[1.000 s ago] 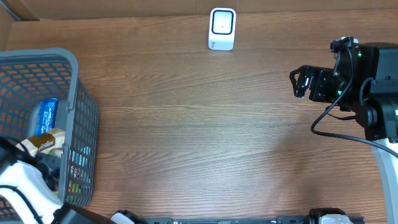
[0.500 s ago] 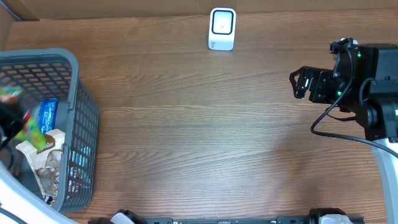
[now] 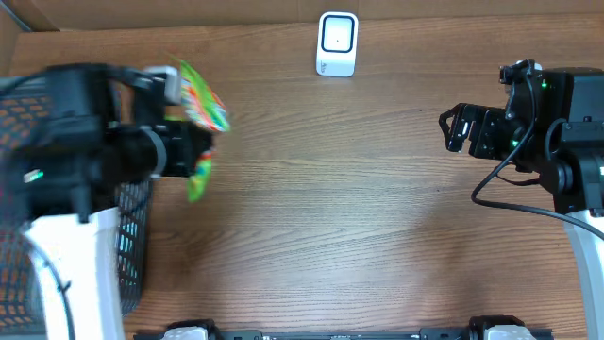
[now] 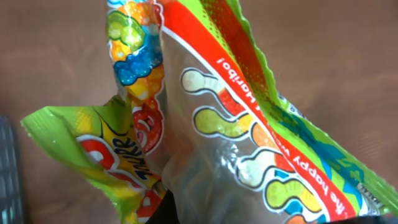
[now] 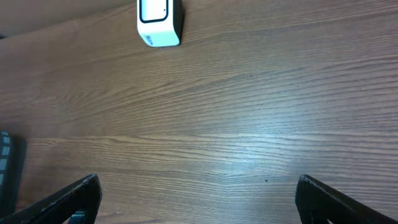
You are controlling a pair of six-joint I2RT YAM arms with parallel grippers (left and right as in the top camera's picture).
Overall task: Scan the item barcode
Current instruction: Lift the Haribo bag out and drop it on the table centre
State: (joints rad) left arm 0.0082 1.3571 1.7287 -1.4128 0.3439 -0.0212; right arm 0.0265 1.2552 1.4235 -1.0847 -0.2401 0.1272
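Observation:
The item is a crinkly green, red and yellow gummy candy bag [image 3: 201, 115], and my left gripper [image 3: 198, 144] is shut on it, holding it in the air just right of the basket. The bag [image 4: 236, 124] fills the left wrist view, with one dark finger [image 4: 166, 210] showing at its lower edge. No barcode shows on the faces I see. The white barcode scanner [image 3: 337, 43] stands upright at the table's far edge; it also shows in the right wrist view [image 5: 159, 22]. My right gripper [image 3: 454, 127] hovers open and holds nothing at the right side [image 5: 199, 191].
The grey mesh basket [image 3: 133, 236] sits at the left edge, mostly hidden under my left arm; its corner [image 5: 9, 163] shows in the right wrist view. Brown wooden tabletop [image 3: 340, 208] stretches between the two arms. A cardboard wall runs along the back.
My left arm has risen out of the basket and swung right over its rim, carrying the candy bag up with it. The right arm has not moved.

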